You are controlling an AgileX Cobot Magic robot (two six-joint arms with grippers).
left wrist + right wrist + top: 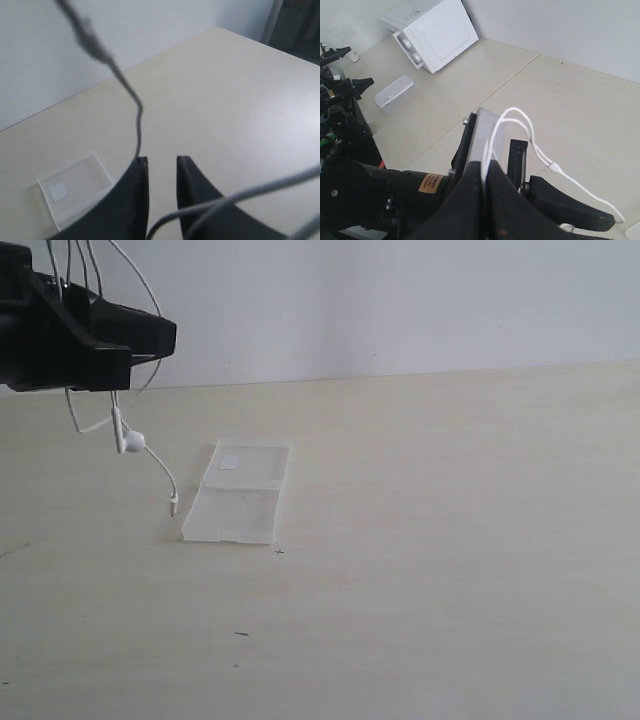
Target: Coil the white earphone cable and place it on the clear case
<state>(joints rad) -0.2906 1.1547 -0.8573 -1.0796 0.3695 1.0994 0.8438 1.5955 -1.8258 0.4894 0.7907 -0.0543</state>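
Tabletop [420, 640] left of centre bears the clear case [240, 495], with the white earphone cable [130, 442] dangling just left below the left gripper [165, 340]; left wrist view: jaws narrowly apart beside a strand; right wrist view: right gripper [485, 165] pinching a loop; coiling judged unfinished, next calling for gathering, then lowering onto the case.

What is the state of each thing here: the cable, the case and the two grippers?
earphone cable: up in the air, hanging in loose strands, not on the case.
clear case: lying flat on the table, nothing on it.
left gripper: jaws narrowly apart, cable beside one fingertip.
right gripper: shut on the cable.
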